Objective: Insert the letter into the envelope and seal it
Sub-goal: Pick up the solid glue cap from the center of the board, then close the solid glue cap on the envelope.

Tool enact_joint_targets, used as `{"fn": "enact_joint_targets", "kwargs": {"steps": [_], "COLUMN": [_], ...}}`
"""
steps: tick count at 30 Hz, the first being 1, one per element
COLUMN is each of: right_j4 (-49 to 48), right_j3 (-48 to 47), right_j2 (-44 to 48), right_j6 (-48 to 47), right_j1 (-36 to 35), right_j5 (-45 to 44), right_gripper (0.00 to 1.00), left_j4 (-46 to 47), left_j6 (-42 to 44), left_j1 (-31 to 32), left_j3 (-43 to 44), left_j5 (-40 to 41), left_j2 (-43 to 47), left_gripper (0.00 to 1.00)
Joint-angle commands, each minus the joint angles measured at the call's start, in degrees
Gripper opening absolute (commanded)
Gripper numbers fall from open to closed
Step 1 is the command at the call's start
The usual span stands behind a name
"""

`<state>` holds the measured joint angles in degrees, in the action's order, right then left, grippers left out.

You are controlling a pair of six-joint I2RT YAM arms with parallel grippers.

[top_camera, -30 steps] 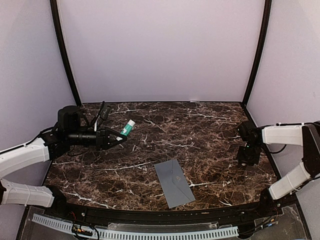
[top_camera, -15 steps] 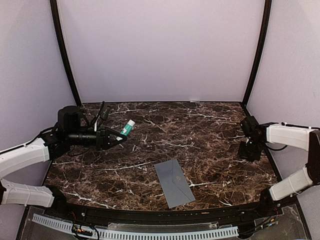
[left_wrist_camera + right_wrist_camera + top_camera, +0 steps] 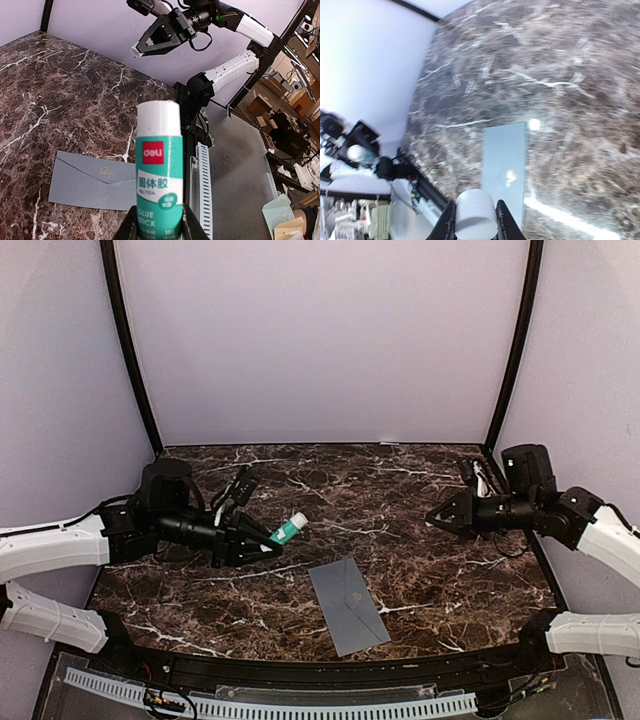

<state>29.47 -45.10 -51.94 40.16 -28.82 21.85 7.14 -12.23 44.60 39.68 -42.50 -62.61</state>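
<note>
envelope [image 3: 348, 605] lying flat on the desk [image 3: 400, 490], near centre, long axis running far-left to near-right | left pincer [image 3: 268, 542] gripping a glue stick [image 3: 291, 529], envelope sitting near-right of it, seemingly the closer arm | right pincer [image 3: 435, 519] clasping a small white cylinder [image 3: 476, 212], hovering far-right

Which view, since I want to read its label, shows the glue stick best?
Left wrist: the glue stick is large and sharp, label facing the camera, held between the fingers. The top view shows it small; the right wrist view only a blurred speck far left.
</note>
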Motion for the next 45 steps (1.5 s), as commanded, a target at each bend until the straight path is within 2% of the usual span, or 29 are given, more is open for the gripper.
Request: {"fn": "enact_joint_targets", "kwargs": {"steps": [1,5,10,14,45], "right_j4": [-16.6,-24.5,-35.2,-35.6,-40.1], "right_j3": [1.2,1.3,0.9,-1.2,-0.4], "right_j2": [1.5,-2.5,-9.1,-13.3,-18.4], "right_j6": [9.6,11.1,12.3,11.2,12.5], "right_j1": [-10.2,-18.9,-24.2,-26.4,-29.2], "right_j5": [8.6,7.7,9.9,10.4,10.8], "right_gripper": [0.1,0.1,0.1,0.09,0.13], "left_j4": [-1.6,-1.6,-2.8,-3.1,-3.0], "left_j6": [6.0,5.9,6.9,7.3,7.3], "left_j1": [3.7,5.7,7.7,7.9,8.6], "left_j3": [5.1,5.4,4.8,5.0,5.1], "left_j5": [-1.4,-2.7,-1.4,-1.2,-2.1], "left_j2": [-5.2,-8.8,-9.4,-9.6,-10.3], "left_gripper": [0.0,0.0,0.0,0.0,0.0]}}
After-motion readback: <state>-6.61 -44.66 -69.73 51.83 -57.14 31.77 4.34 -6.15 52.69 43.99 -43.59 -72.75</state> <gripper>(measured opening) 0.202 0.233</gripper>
